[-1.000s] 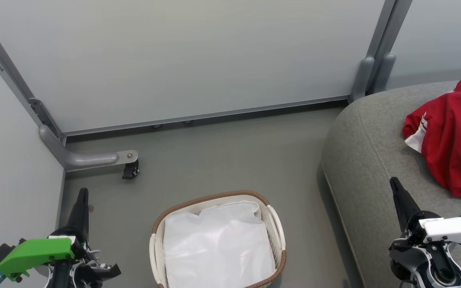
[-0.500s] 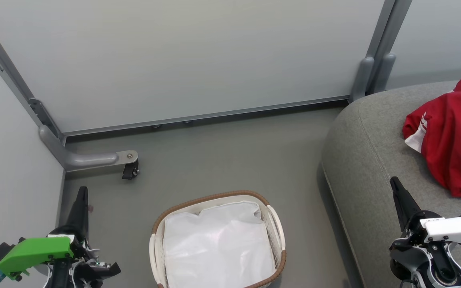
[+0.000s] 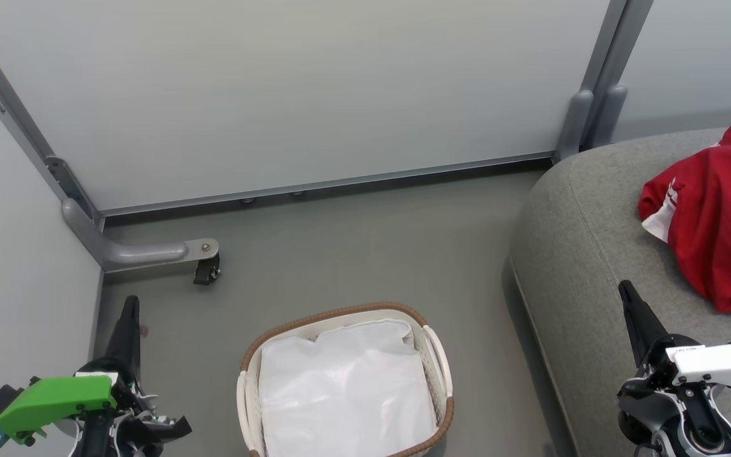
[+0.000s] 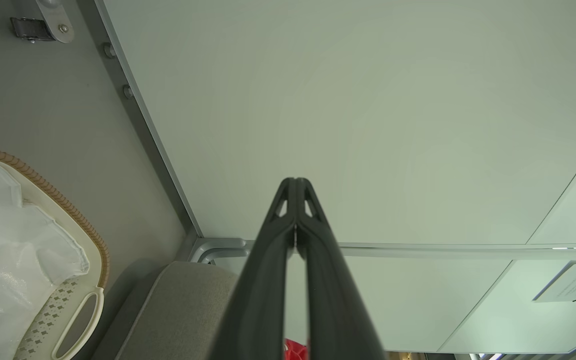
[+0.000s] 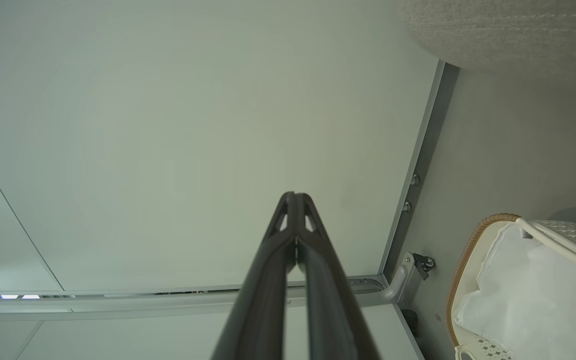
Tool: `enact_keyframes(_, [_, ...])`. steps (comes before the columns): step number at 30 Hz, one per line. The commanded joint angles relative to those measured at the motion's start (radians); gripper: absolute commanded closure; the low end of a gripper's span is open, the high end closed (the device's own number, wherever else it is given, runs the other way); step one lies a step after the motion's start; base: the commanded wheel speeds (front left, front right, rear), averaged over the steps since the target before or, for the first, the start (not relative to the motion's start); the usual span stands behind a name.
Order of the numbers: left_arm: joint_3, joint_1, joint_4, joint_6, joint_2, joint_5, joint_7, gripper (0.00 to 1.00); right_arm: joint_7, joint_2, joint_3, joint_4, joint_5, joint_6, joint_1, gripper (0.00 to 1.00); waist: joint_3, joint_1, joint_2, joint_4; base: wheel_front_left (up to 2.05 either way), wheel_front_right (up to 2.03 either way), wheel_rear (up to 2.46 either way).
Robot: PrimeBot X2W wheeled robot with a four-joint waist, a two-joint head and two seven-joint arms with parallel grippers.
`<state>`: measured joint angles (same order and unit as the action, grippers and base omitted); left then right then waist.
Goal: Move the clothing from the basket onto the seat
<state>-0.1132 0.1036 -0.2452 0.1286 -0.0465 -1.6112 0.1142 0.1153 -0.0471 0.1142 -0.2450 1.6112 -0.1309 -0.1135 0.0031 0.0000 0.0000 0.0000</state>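
1. Clothing (image 3: 717, 216), bright red with white panels, lies bunched on the grey seat (image 3: 587, 254) at the right of the head view, well apart from the basket (image 3: 340, 312).
2. The basket stands on the grey floor (image 3: 353, 241) near the seat's rounded corner, and its white cloth liner (image 3: 346, 387) lies rumpled inside.
3. The left gripper (image 3: 131, 303) hovers over the floor to the left of the basket, with its two dark fingers pressed together on nothing.
4. The right gripper (image 3: 624, 291) hangs over the seat's front part, near the clothing but not touching it; its fingers are likewise closed and empty.
5. Pale partition panels (image 3: 308, 89) stand behind, with a castor (image 3: 207, 271) at their foot.
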Motion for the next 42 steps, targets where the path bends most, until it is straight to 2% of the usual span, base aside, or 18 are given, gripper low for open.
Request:
enact_keyframes(1, [-0.002,0.011,0.002,0.004,-0.007,-0.003,0.004,1.0,0.001,-0.006,0.002,0.003,0.003,0.0,0.01,1.0,0.0,0.0,0.0,0.0,0.0,0.0,0.0])
enact_keyframes(42, [-0.002,0.011,0.002,0.004,-0.007,-0.003,0.004,1.0,0.001,-0.006,0.002,0.003,0.003,0.0,0.01,1.0,0.0,0.0,0.0,0.0,0.0,0.0,0.0])
